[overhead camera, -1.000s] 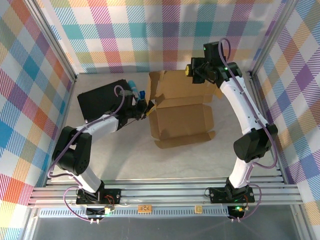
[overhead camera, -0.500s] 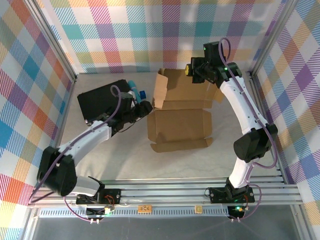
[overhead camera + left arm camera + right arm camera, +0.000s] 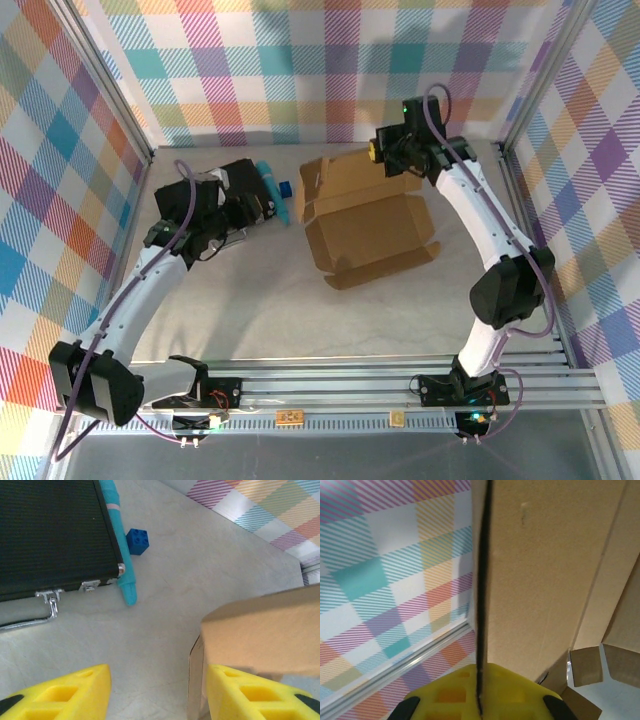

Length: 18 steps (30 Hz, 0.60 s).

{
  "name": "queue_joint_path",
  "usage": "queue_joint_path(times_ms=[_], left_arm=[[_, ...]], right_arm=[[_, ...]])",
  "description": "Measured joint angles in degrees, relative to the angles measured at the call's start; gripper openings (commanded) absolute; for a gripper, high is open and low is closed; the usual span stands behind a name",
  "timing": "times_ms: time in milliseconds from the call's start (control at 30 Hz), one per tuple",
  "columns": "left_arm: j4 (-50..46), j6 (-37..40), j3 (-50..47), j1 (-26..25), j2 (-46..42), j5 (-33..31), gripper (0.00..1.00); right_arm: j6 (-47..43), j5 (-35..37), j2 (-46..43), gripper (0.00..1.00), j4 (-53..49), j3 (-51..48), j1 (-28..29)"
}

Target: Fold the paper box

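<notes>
Box [image 3: 370, 225]: mid-table, base panel flat, rear panel tilted up, flaps unfolded; fold not finished.

Right gripper [image 3: 480, 685]: clamped on the raised panel's top edge. Judged to be holding it up so the side flaps can be tucked.

Left gripper [image 3: 155, 690]: fingers apart, nothing between them. Sits high, just left of the box, near the case [image 3: 50, 530]. Probably lined up to push the left flap [image 3: 260, 630] inward.

Top view gives the layout: box between the arms, case to the left. Left wrist view adds a pen [image 3: 120, 545] lying along the case's side, with a blue block [image 3: 137, 540] just beside it. Right wrist view shows the cardboard edge running between the yellow fingers, which confirms the grip.
</notes>
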Motion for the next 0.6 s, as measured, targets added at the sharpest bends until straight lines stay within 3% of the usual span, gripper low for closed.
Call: queue_joint_path(times_ms=[100,233,367,500,600], left_arm=[[0.50,0.90,-0.31,0.24,1.64,2.49,0.51],[3.89,3.56,-3.69,-0.33,3.06,6.93,0.55],[4.48,8.07,-5.55,-4.57,3.26,7.52,0.68],[5.01,12.48,-5.55,-10.88,2.71,4.17,0.74],[5.16,14.93,-5.53,-14.01,2.67,1.09,0.94]], right_arm=[[-0.66,-0.17,-0.09,0.00,4.74,-7.34,1.14],[-1.46,-0.55,1.64,0.00,6.01,-8.94,2.10],[-1.84,-1.31,2.67,0.00,6.08,-6.82,2.36],[-1.81,-1.79,3.65,0.00,6.03,-4.94,2.36],[-1.60,-1.97,4.50,0.00,5.40,-3.89,2.36]])
